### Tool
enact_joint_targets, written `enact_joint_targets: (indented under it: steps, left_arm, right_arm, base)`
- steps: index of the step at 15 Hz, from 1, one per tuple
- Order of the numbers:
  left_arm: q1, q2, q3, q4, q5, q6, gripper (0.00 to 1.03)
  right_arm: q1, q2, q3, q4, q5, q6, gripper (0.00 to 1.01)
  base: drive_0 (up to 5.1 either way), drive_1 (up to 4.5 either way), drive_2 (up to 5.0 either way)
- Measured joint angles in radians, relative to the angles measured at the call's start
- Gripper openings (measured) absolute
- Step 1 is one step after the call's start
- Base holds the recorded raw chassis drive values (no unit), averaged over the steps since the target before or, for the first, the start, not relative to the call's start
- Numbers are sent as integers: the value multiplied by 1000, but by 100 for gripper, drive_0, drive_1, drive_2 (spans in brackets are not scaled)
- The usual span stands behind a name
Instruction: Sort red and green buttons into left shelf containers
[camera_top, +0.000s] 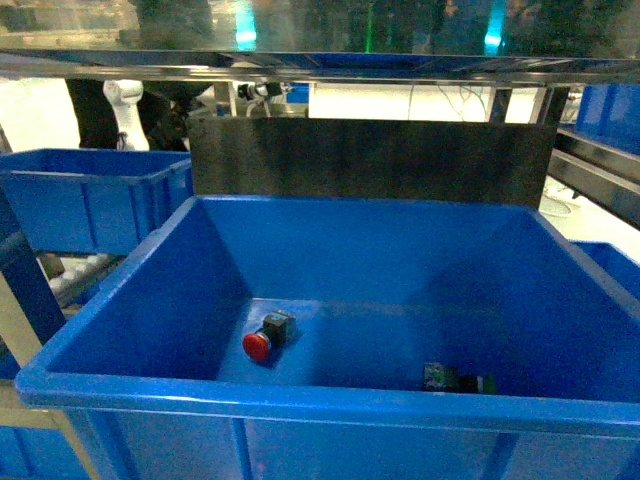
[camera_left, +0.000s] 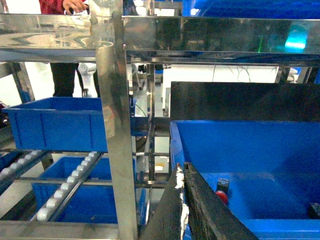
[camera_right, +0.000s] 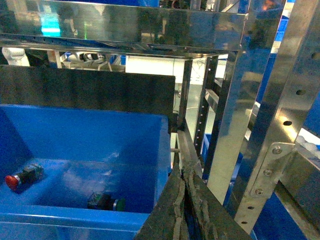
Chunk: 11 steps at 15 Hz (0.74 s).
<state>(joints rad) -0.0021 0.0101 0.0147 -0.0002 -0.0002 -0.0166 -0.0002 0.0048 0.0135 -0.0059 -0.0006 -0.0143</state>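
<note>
The red button (camera_top: 262, 340) lies on its side on the floor of a large deep blue bin (camera_top: 330, 398) right in front of me. The green button (camera_top: 460, 380) lies near the bin's front right wall. The right wrist view shows the red button (camera_right: 22, 176) and green button (camera_right: 106, 202) too. Blue containers (camera_top: 90, 200) sit on the left shelf, one upper (camera_left: 55, 122) and one lower (camera_left: 85, 197). My left gripper (camera_left: 181, 171) is shut and empty at the bin's left wall, partly hiding the red button (camera_left: 222, 197). My right gripper (camera_right: 183, 172) is shut and empty beside the bin's right wall. Neither gripper shows in the head view.
A steel rack post (camera_left: 116, 125) stands between the left shelf and the big bin. Roller rails (camera_left: 65, 187) run under the left container. A dark back panel (camera_top: 370, 160) rises behind the bin. Steel uprights (camera_right: 280, 115) crowd the right side, and a shelf (camera_top: 320, 65) runs overhead.
</note>
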Motion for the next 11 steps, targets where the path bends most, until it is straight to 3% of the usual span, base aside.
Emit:
enact_joint_targets:
  steps: [1, 3, 8, 11]
  left_arm:
    - [0, 0, 0, -4, 0, 0, 2]
    - [0, 0, 0, -3, 0, 0, 4]
    - [0, 0, 0, -3, 0, 0, 65]
    - [0, 0, 0, -3, 0, 0, 76]
  right_arm:
    - [0, 0, 0, 2, 0, 0, 2]
    - [0, 0, 0, 1, 0, 0, 22]
    - [0, 0, 0, 1, 0, 0, 82]
    - [0, 0, 0, 1, 0, 0, 95]
  base:
    - [0, 0, 0]
    - [0, 0, 0]
    - [0, 0, 0]
    - [0, 0, 0]
